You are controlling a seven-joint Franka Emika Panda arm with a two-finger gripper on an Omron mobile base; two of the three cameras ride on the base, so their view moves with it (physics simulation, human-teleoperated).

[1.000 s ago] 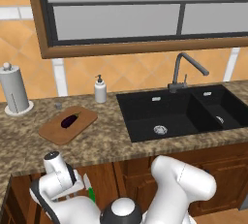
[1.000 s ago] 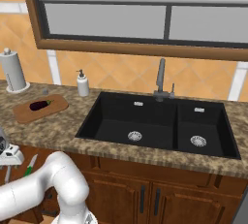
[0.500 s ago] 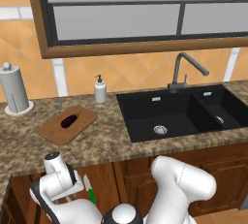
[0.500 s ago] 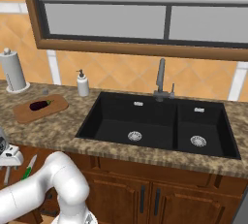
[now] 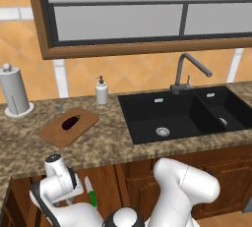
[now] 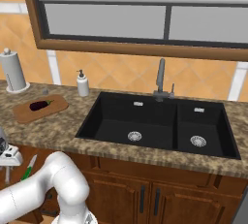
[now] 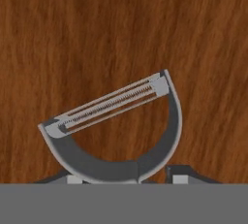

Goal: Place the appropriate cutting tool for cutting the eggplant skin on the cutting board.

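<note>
— Grey peeler (image 7: 116,121) in my hand view, its wide head lying on brown wood just above the gripper (image 7: 128,177). Against half a second ago my arm sits in the same low spot, lower left of the left base view.

— Fingers clamped on it?

— I can't tell. One tip (image 7: 180,174) shows on each side of its neck; whether they touch it, I can't see.

— And the target?

— Cutting board (image 5: 51,133) is on the counter at middle left, eggplant (image 5: 70,122) on it. Peeler is well below that, so in my judgement the lift is still ahead.
</note>
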